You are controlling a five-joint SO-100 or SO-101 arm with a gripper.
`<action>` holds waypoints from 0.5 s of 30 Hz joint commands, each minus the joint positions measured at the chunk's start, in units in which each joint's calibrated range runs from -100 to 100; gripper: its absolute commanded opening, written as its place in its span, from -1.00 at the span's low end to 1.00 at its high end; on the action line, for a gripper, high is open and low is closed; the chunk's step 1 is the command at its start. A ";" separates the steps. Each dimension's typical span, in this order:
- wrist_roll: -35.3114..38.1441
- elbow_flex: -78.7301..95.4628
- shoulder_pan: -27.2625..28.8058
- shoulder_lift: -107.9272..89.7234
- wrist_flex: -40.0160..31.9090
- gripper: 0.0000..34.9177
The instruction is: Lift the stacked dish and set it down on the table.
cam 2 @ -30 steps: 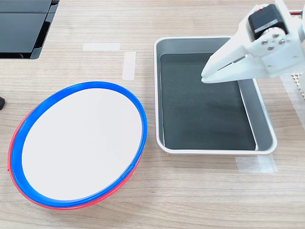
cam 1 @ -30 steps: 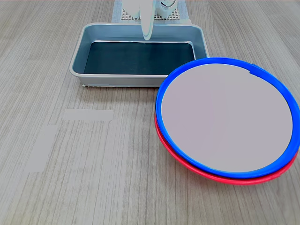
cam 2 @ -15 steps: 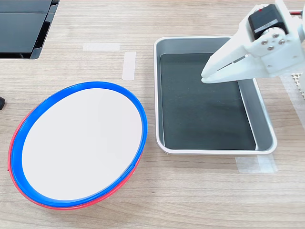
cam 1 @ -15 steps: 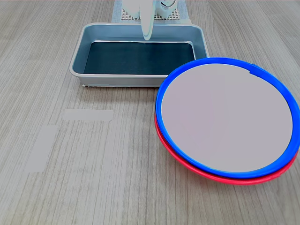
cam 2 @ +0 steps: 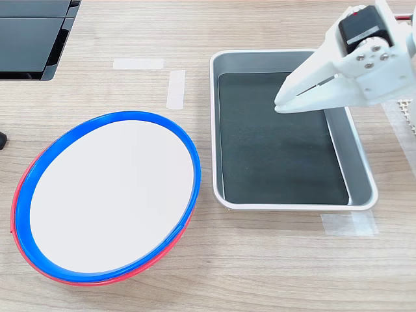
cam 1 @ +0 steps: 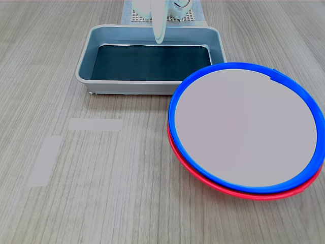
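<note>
Waiting over the tray (cam 2: 361, 188), jaws nearly closed and empty
Blue plate (cam 2: 110, 198) sits stacked on the red plate (cam 2: 23, 250) on the desk (cam 2: 260, 260); next, reach across and grip its rim

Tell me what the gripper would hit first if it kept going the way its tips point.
Probably the tray's dark floor. In the second exterior view the gripper, jaws together, hangs over the tray angled down toward the plates' side; depth is unclear, so the tray's near wall is possible.

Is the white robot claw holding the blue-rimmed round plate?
No, the gripper hangs over the grey metal tray, apart from the blue-rimmed plate.
</note>
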 commanded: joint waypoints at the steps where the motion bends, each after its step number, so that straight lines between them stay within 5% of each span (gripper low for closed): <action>1: -0.05 -1.27 -0.39 0.85 0.77 -0.98; 3: 1.03 -6.01 -1.24 5.03 -0.05 -0.98; 10: 6.54 -33.77 -8.39 38.29 -1.54 -0.40; 15: 7.57 -50.89 -11.22 57.91 0.61 -0.35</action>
